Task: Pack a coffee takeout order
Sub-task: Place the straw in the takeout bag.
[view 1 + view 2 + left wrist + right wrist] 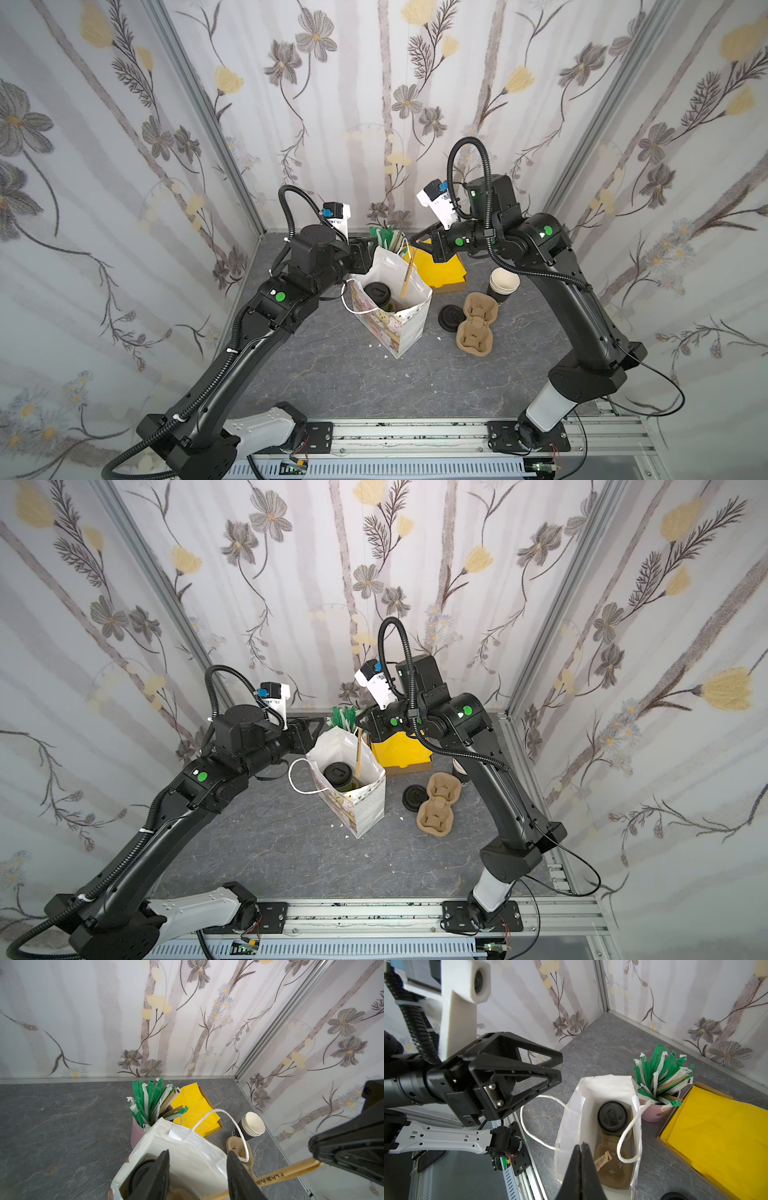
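The right gripper (414,240), its jaws pinched together on a tan stick (408,272), hangs over an open white paper bag (415,322) standing upright in the middle of a grey stone-patterned table (332,374). The stick slants downward with its lower end inside the bag's mouth. A green paper cup with a black lid (612,1115) stands upright on the bag's floor, toward the far end. The left gripper (560,1068) hovers just beside the bag's rim on the opposite side, its jaws partly parted and holding nothing. Behind the bag, yellow napkins (444,266) lie in a shallow cardboard box (451,287), next to a pink cup of green-and-white wrapped sticks (660,1076). To the bag's right, a loose black lid (451,318) touches a tan pulp cup carrier (476,324), with a stack of lidless black cups (503,284) just behind them.
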You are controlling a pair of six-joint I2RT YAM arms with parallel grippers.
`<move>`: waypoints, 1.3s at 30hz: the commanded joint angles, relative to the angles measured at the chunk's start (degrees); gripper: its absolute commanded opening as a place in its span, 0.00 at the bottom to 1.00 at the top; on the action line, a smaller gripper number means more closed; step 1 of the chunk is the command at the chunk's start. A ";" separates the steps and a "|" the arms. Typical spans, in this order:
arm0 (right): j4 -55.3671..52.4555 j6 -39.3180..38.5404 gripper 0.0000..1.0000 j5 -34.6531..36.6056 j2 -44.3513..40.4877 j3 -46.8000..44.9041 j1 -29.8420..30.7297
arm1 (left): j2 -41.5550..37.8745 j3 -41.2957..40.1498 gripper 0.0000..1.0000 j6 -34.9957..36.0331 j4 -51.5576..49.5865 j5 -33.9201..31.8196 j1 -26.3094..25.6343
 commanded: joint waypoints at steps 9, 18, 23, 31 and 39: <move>-2.28 -1.56 0.00 1.84 3.76 -1.09 2.05 | 1.35 1.08 0.48 0.96 1.79 -1.02 0.15; -3.69 -0.89 0.00 2.62 5.38 -3.55 3.02 | 1.62 0.86 0.48 0.79 1.79 -1.00 0.13; -3.90 -0.88 0.00 3.02 6.52 -4.17 3.46 | 1.71 0.69 0.48 1.05 1.79 -1.15 0.17; -4.56 -0.21 0.00 2.98 8.10 -4.39 4.50 | 2.15 0.68 0.48 1.44 1.85 -0.89 0.42; -5.90 -0.07 0.00 3.98 9.04 -4.69 5.91 | 1.97 0.07 0.48 2.43 2.06 -1.06 0.76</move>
